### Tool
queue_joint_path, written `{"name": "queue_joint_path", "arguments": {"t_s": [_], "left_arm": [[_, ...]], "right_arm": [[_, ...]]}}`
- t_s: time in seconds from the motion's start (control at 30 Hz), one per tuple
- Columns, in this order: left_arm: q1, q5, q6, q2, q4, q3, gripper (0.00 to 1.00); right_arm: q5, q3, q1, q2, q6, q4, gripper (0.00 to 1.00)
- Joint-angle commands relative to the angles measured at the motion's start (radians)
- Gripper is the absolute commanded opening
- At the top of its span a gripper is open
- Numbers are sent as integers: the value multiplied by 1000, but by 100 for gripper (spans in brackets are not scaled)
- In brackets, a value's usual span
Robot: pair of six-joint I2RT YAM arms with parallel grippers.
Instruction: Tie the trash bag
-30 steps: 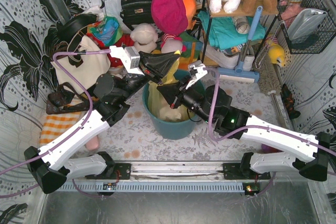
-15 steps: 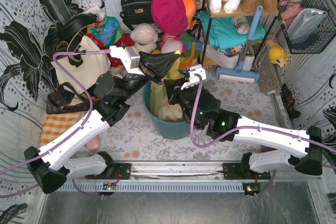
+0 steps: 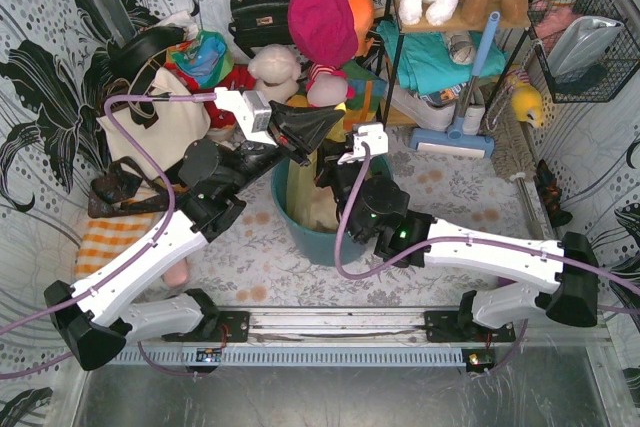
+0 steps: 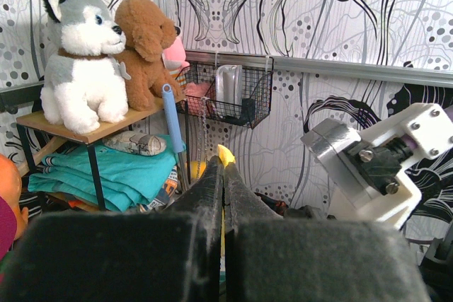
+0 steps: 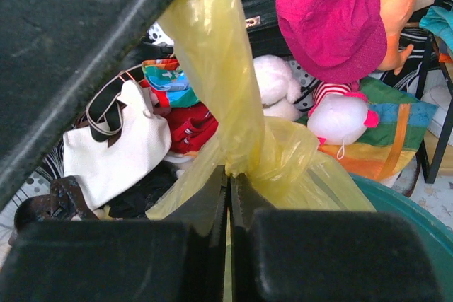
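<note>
Bag sits in the bin mid-bench, nearer the near edge. Left claw is clenched on a yellow strip of its top, held high. Right claw pinches the neck below. Judged: neck gathered, knot not yet formed.

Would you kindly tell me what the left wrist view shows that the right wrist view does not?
Left wrist only: a husky plush, a brown plush and a wire basket. Right wrist only: the cream tote, the teal bin's rim and the trash bag's twisted neck. Both: the left gripper and the right gripper, each in its own view, shut on the bag.
</note>
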Motion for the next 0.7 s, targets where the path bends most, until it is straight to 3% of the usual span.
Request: {"name": "queue_joint_path", "arguments": {"t_s": [0.0,0.5,0.67], "left_arm": [[5,29,9,-23,11,38,0],[5,26,4,-31,14,29,0],[5,31,0,-21,19,31,0]], "right_arm": [[49,0,6,32,-68,150,0],[46,-82,-55,102,-60,341,0],[57,-125,-69,156,-168,570,0]]}}
